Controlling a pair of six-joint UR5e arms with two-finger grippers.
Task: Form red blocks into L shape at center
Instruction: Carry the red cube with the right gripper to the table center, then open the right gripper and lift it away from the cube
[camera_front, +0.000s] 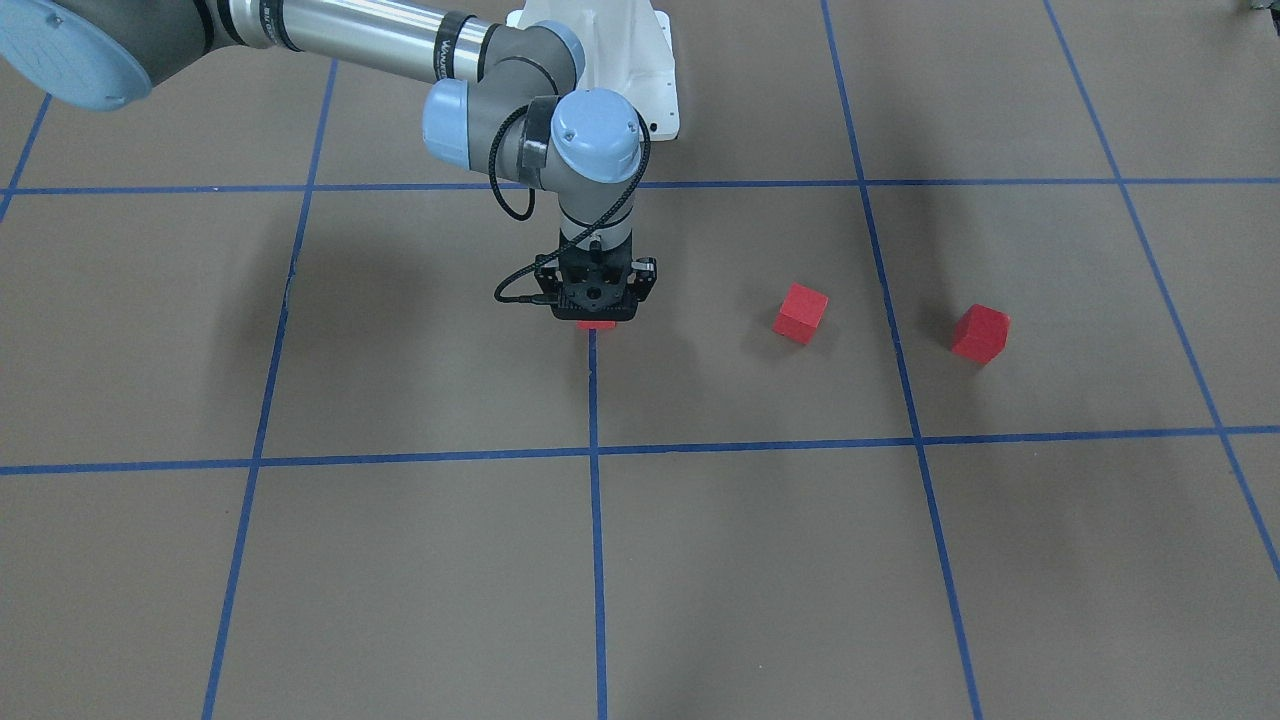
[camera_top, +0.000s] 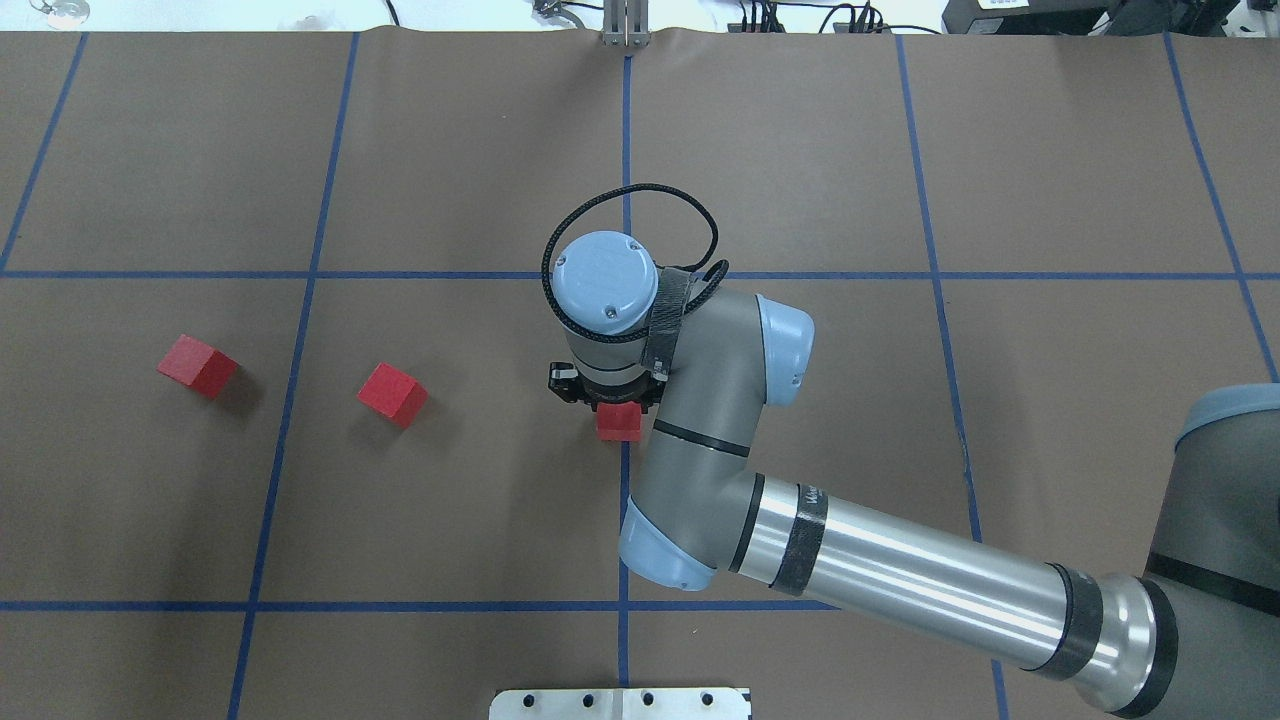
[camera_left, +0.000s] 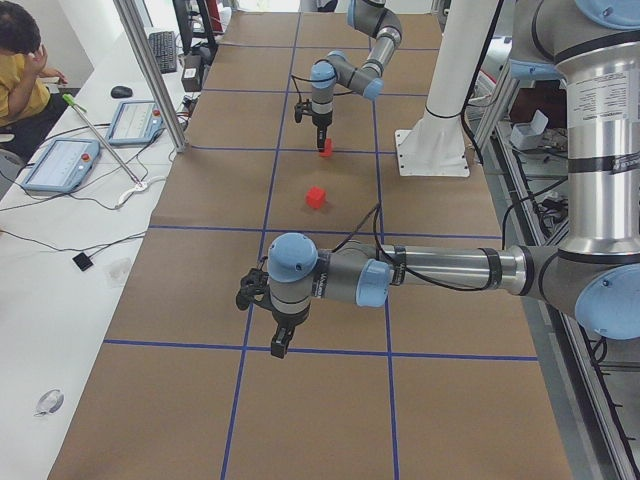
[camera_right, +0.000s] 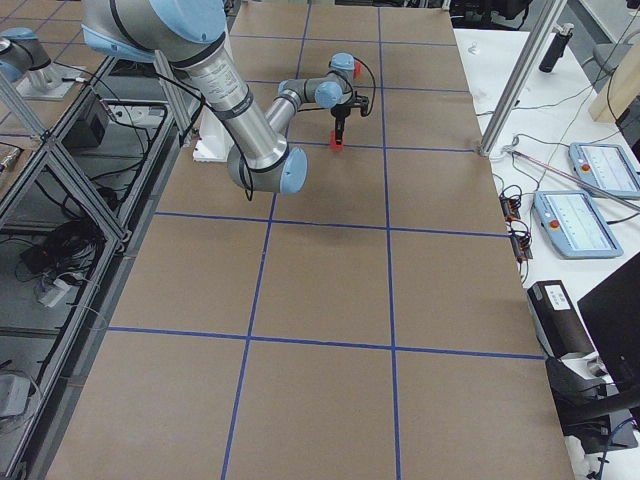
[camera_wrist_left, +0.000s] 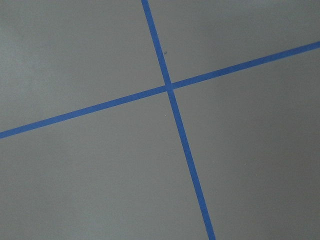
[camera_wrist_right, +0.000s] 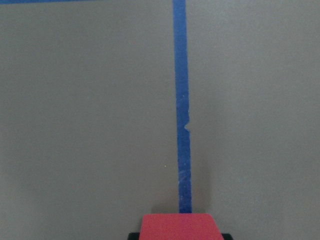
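The brown table (camera_top: 450, 150) bears a blue tape grid. The right arm (camera_top: 900, 570) reaches over the center (camera_front: 594, 390), where the right fingers (camera_front: 597, 318) are opening around one red block (camera_top: 619, 424) above the vertical tape line. Whether the left fingers (camera_left: 283, 343) are open or closed cannot be told. A second red block (camera_top: 392, 393) lies well apart from the right fingers, and a third red block (camera_top: 197, 365) lies farther still.

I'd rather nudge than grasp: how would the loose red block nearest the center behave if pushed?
The middle red block is a flat-faced cube, so it should slide, not roll. Sitting skewed to the tape grid, it may spin under an off-center push.
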